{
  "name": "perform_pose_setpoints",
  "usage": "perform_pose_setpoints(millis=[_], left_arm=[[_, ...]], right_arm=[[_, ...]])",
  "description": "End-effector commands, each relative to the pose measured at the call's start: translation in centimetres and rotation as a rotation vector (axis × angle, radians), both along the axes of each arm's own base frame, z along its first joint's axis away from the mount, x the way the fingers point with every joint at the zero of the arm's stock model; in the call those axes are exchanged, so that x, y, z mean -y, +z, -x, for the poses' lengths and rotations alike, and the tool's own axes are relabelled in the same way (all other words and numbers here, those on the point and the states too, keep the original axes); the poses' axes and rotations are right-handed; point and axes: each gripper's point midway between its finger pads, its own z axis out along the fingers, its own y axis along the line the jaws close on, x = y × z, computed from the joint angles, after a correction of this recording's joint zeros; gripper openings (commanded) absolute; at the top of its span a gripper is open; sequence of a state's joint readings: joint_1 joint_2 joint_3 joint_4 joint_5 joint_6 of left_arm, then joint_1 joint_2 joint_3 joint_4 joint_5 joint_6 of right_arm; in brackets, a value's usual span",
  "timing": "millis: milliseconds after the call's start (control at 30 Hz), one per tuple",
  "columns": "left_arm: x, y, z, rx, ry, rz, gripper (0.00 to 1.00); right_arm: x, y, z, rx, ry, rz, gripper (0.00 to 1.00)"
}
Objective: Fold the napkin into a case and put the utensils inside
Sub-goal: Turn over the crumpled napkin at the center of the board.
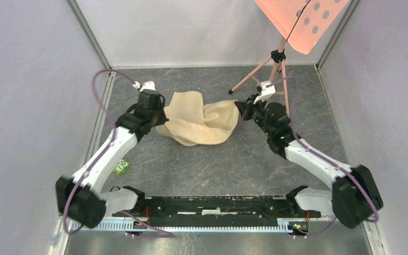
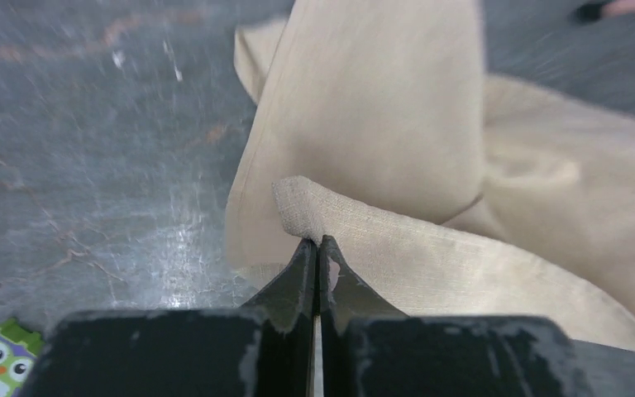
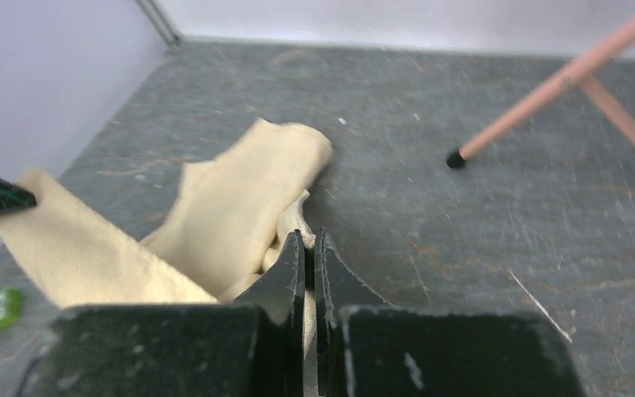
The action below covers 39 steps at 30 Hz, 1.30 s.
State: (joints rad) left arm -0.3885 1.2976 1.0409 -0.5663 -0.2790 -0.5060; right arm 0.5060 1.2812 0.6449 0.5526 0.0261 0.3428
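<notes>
From overhead, the plain beige cloth napkin [image 1: 196, 123] is lying crumpled and twisted on the grey stone-look table [image 1: 212, 164], a little toward twelve o'clock of centre. The left gripper [image 2: 315, 245] is meeting its nine o'clock edge and the right gripper [image 3: 308, 241] its three o'clock corner. Only the wrist cameras are showing both pincers fully closed on thin folds of cloth. A small green owl-printed toy [image 1: 121, 167] is sitting at the napkin's seven o'clock, well apart.
</notes>
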Motion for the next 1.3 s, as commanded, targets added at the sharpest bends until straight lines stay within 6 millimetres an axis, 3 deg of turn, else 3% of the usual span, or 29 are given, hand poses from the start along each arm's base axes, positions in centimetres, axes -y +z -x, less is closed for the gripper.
perform_pose_setpoints(millis=[0, 133, 200, 300, 367, 433, 533, 600, 667, 800, 967, 1133, 1167, 1200, 1233, 1267], left_arm=[[-1.3, 11.3, 3.1, 0.305, -0.062, 0.069, 0.02], [-2.6, 23.0, 8.5, 0.680, -0.135, 0.180, 0.02], [-3.7, 28.7, 12.6, 0.891, -0.174, 0.226, 0.02], [-5.0, 35.4, 18.6, 1.157, -0.253, 0.249, 0.02], [-5.7, 38.3, 21.8, 1.280, -0.287, 0.243, 0.02], [-6.6, 39.9, 23.4, 1.335, -0.280, 0.229, 0.02], [-7.4, 40.4, 22.5, 1.330, -0.221, 0.196, 0.02], [-7.8, 39.4, 19.8, 1.265, -0.149, 0.156, 0.02], [-8.3, 37.0, 15.5, 1.153, -0.043, 0.098, 0.02], [-11.6, 30.8, 7.5, 0.907, 0.317, -0.074, 0.02], [-10.3, 22.3, -2.8, 0.756, 0.422, -0.251, 0.02], [-10.5, 13.4, -12.1, 0.550, 0.479, -0.248, 0.02], [-10.5, 12.1, -13.6, 0.503, 0.461, -0.241, 0.02], [-10.4, 10.6, -15.6, 0.443, 0.438, -0.248, 0.05], [-10.5, 9.3, -16.5, 0.362, 0.421, -0.267, 0.20], [-10.3, 8.2, -17.5, 0.268, 0.382, -0.280, 0.37]], right_arm=[[-0.7, 8.5, 4.1, 0.053, 0.141, -0.051, 0.01], [-0.4, 16.8, 9.2, 0.153, 0.255, -0.185, 0.00], [0.1, 21.3, 12.3, 0.229, 0.320, -0.271, 0.01], [1.2, 27.5, 17.6, 0.381, 0.429, -0.401, 0.00], [2.3, 30.6, 20.9, 0.484, 0.491, -0.495, 0.00], [3.4, 32.6, 23.5, 0.574, 0.532, -0.574, 0.00], [4.7, 33.8, 24.5, 0.658, 0.509, -0.619, 0.01], [5.2, 32.8, 22.5, 0.655, 0.414, -0.610, 0.00], [5.5, 29.9, 18.3, 0.572, 0.254, -0.581, 0.01], [6.7, 20.4, 8.7, 0.344, -0.106, -0.474, 0.01], [5.7, 9.1, 0.3, 0.185, -0.301, -0.257, 0.01], [3.3, 0.8, -6.9, 0.032, -0.367, -0.052, 0.01], [3.1, 0.0, -8.1, 0.014, -0.383, -0.009, 0.07], [2.5, -2.2, -9.3, -0.030, -0.372, 0.062, 0.23], [1.8, -2.7, -10.6, -0.061, -0.350, 0.117, 0.30], [1.5, -4.7, -11.2, -0.138, -0.333, 0.209, 0.44]])
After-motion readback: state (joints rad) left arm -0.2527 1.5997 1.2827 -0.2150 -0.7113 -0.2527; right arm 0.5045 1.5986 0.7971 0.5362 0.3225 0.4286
